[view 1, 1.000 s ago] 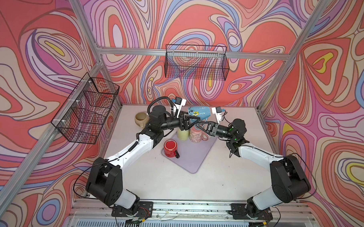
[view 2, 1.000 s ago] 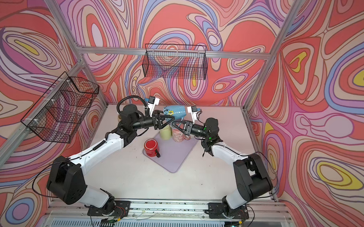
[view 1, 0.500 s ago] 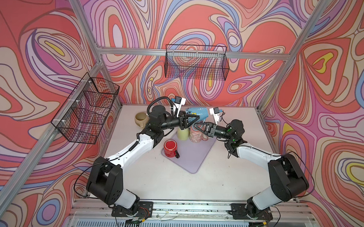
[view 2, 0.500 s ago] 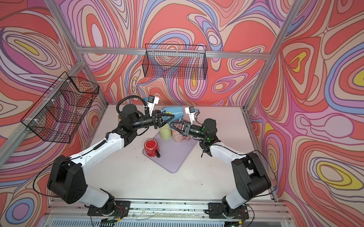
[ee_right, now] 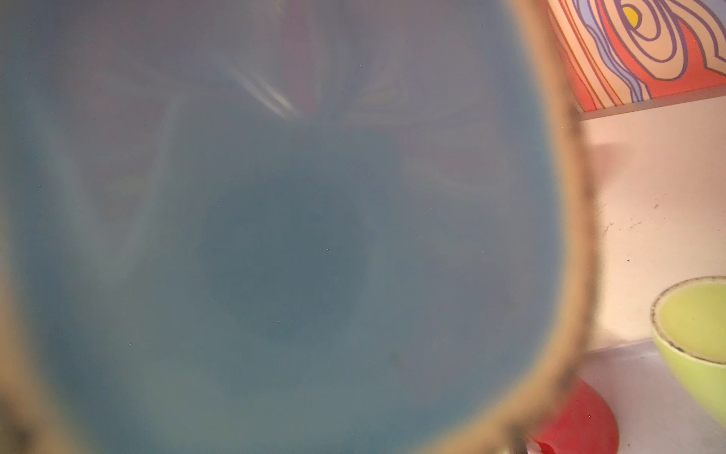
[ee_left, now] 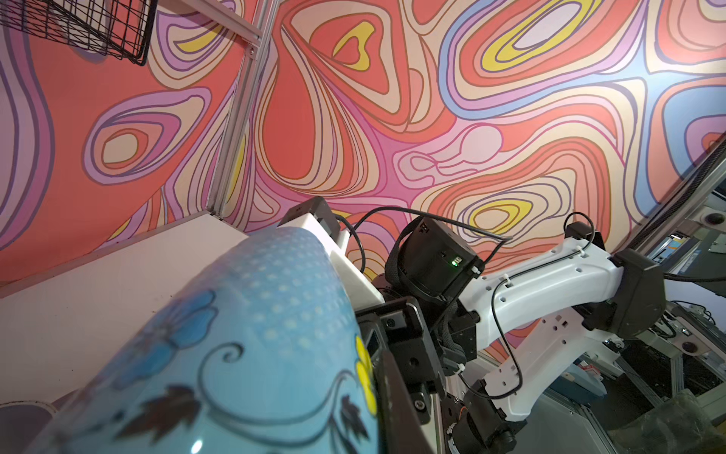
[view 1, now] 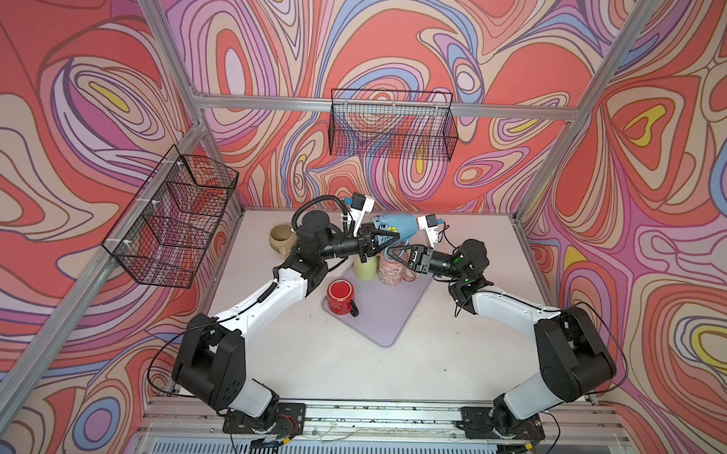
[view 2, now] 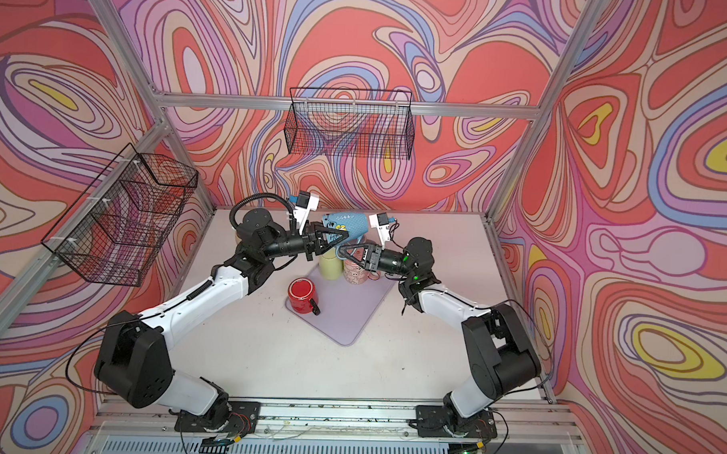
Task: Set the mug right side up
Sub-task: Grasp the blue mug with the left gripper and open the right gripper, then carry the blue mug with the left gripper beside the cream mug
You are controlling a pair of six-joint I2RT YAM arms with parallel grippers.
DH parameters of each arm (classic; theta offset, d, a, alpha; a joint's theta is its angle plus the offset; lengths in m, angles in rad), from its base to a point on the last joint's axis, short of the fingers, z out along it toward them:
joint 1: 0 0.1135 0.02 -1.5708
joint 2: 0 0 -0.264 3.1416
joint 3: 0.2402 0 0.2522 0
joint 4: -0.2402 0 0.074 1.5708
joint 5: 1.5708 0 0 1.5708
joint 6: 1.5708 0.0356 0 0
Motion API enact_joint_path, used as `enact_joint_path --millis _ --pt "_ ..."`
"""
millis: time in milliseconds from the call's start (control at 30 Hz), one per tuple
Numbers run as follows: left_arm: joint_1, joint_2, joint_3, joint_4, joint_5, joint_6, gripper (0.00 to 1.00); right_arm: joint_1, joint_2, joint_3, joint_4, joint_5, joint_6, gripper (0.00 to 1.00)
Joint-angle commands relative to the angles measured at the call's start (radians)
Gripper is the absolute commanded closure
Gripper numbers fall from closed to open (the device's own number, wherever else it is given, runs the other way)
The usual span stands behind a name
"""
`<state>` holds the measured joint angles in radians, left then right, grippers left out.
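Top views both show two black-and-white arms reaching over a pale tabletop (view 1: 432, 363), their hands meeting above the far end of a lilac mat (view 1: 385, 324). The blue mug (view 1: 395, 226), patterned with flowers, hangs in the air between the hands. It lies on its side with its mouth turned toward the right arm.

The left hand (view 1: 396, 236) comes in at the side of the blue mug. Its fingers are pressed into a narrow point, pinching the mug, though which part they grip is hidden. The right hand (view 1: 391, 252) also has its fingers drawn close together on the blue mug, and its contact is hidden as well.

Below the hands, a green mug (view 1: 365, 269) and a pink mug (view 1: 391, 272) stand side by side on the mat. A red mug (view 1: 340, 296) sits apart at the mat's left edge. A tan mug (view 1: 281, 237) stands on the bare tabletop behind the left arm. Wire baskets (view 1: 392, 125) hang on the walls.

From the left wrist view, the blue mug's outside looms close, with one dark finger (ee_left: 396, 397) lying against its side. The right wrist view, badly blurred, looks straight into the blue mug's mouth, which is ringed by a brown rim. The green and red mugs peek past that rim.
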<state>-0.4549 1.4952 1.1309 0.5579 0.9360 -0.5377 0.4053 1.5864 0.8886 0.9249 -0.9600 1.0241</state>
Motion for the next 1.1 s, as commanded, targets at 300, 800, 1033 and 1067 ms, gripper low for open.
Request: enact_joint_path --millis 300,800,1033,1067 --pt "0.011 -0.04 -0.009 -0.085 -0.152 0.032 1.0 0.008 -0.032 0.012 -0.033 0.084 -0.157 0.62" --pt "0.068 -0.139 -0.024 -0.263 -0.251 0.107 1.0 -0.001 -0.033 -0.014 -0.043 0.117 -0.18 0.57" --pt "0.07 -0.135 0.089 -0.589 -0.431 0.225 1.0 0.0 -0.041 -0.02 -0.108 0.144 -0.225 0.57" --pt "0.072 -0.13 0.118 -0.646 -0.456 0.248 1.0 -0.002 -0.04 -0.022 -0.115 0.147 -0.229 0.57"
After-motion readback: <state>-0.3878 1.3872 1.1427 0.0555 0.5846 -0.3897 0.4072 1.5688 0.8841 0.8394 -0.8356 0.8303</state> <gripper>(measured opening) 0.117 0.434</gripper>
